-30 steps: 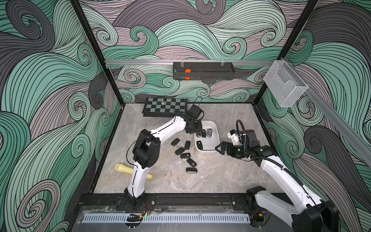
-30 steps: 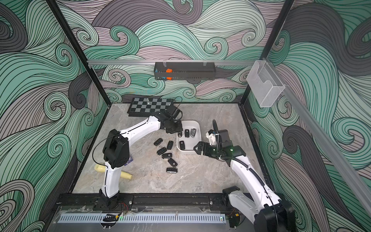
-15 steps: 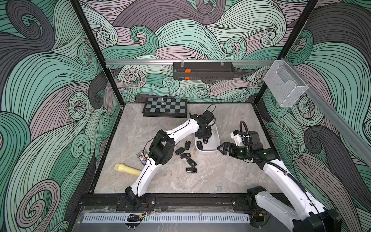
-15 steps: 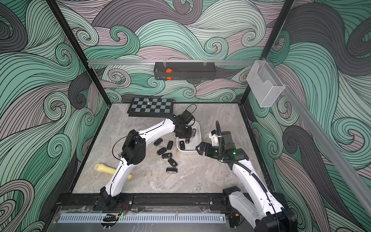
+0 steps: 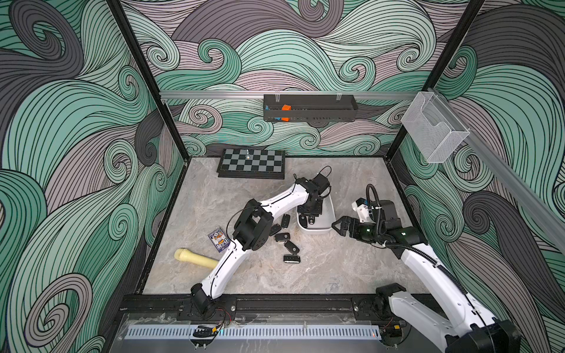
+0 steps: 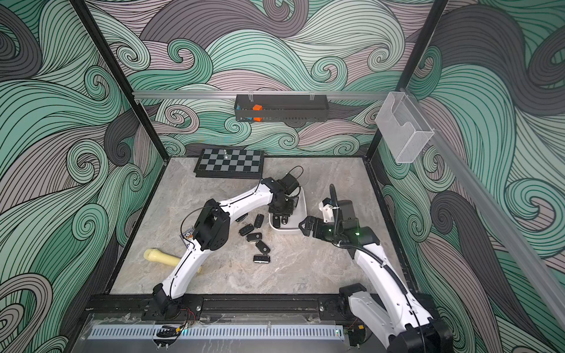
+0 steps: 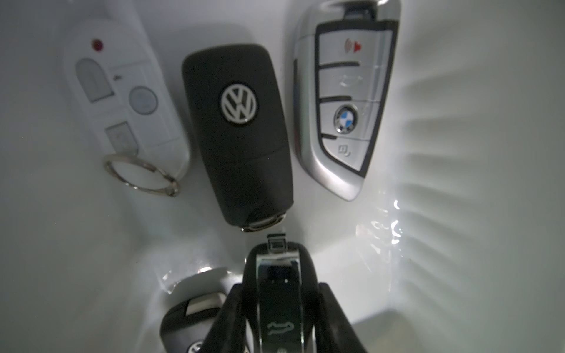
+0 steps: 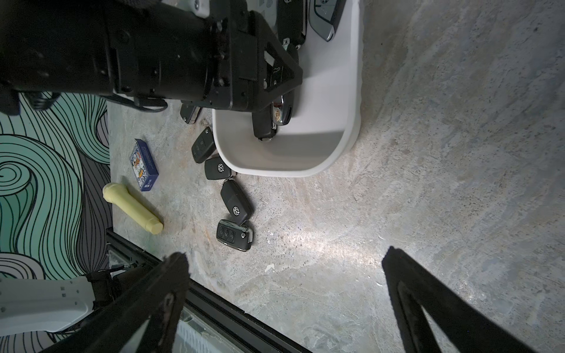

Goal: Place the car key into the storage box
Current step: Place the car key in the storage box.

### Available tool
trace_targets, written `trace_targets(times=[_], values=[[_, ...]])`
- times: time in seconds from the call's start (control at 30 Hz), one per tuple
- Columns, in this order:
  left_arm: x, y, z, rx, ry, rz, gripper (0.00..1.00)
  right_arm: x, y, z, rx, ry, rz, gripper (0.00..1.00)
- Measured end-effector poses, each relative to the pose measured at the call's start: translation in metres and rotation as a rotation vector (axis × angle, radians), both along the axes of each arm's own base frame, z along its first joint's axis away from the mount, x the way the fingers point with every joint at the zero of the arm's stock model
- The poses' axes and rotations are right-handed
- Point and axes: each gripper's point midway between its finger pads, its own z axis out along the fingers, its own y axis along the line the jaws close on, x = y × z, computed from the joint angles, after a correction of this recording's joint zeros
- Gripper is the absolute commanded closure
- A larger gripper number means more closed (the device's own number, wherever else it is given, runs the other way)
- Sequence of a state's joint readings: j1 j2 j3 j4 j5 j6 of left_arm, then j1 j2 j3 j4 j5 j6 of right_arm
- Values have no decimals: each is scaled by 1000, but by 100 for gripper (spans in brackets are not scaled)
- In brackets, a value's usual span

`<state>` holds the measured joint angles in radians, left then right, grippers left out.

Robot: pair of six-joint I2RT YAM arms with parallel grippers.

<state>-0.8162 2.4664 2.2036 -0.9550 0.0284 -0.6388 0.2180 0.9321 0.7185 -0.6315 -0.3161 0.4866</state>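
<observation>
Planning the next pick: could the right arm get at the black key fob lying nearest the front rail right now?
Probably yes. The right gripper is open and empty beside the storage box, and only bare tabletop lies between it and that key fob. The left arm is over the box.

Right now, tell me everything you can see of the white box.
The box is a smooth white plastic tub, lidless, with rounded corners and tapered walls, upright on the table. Inside lie a white fob, a black fob, a silver fob and a second black fob. The left gripper reaches in, shut on a key. Loose keys lie outside one wall.
</observation>
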Motion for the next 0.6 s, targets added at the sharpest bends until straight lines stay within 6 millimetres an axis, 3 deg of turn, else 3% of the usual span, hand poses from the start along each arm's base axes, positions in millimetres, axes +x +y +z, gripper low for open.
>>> trace_targets(times=[0.27, 0.6], values=[[-1, 0, 1, 13, 4, -4, 52, 0, 0, 0, 0, 0, 0, 1], [6, 0, 21, 3, -42, -9, 48, 4, 2, 1, -8, 17, 21, 1]])
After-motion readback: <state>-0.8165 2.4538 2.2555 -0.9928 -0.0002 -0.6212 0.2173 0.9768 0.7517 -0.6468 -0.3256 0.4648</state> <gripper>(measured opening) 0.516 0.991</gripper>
